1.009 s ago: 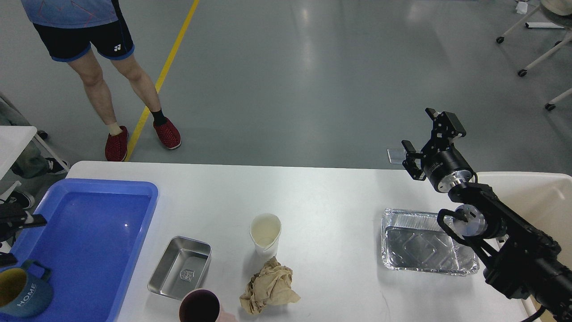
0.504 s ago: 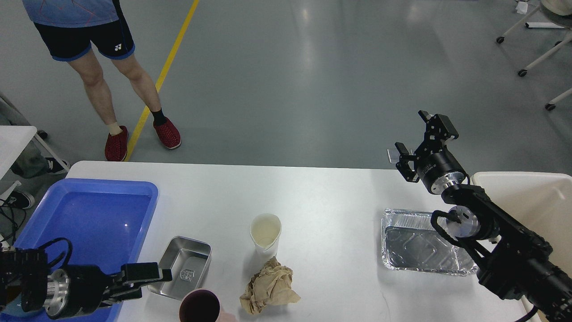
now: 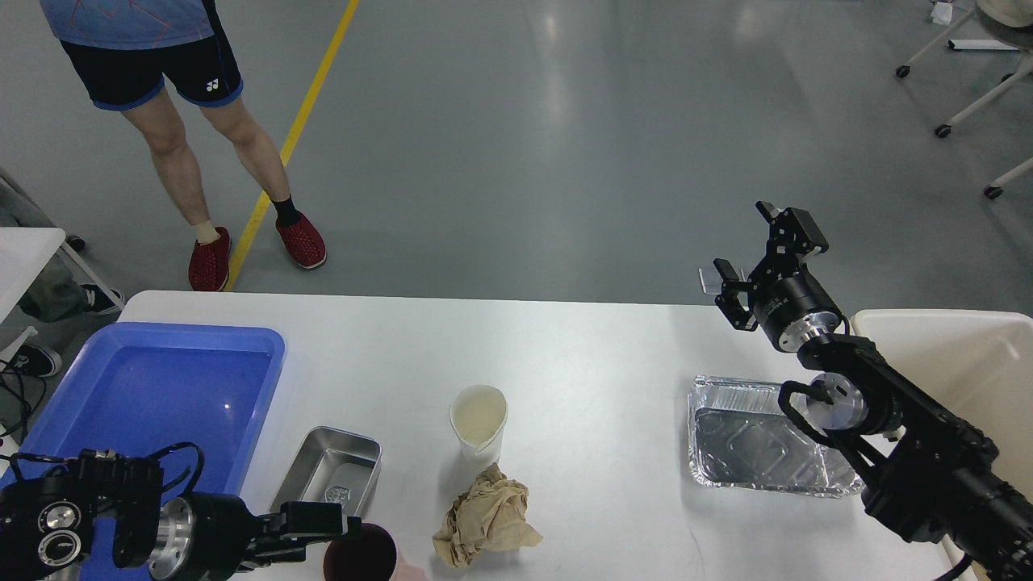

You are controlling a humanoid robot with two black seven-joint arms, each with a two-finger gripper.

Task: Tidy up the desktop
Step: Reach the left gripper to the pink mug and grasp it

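Observation:
The white desktop [image 3: 597,355] holds a white paper cup [image 3: 479,420], a crumpled brown paper [image 3: 487,516], a small steel tray [image 3: 329,476], a foil tray [image 3: 767,440] and a dark maroon cup [image 3: 359,558] at the near edge. My left gripper [image 3: 311,537] is low at the bottom left, fingers apart, its tip right beside the maroon cup's left rim and over the steel tray's near end. My right gripper [image 3: 763,250] is open and empty, raised above the desktop's far right edge.
A blue plastic tray [image 3: 145,387] lies at the left, partly hidden by my left arm. A beige bin [image 3: 968,355] stands at the right end. A person [image 3: 202,121] stands on the floor beyond the far left corner.
My left arm has swung right from the blue tray towards the maroon cup. The right gripper has shifted slightly left, then held still.

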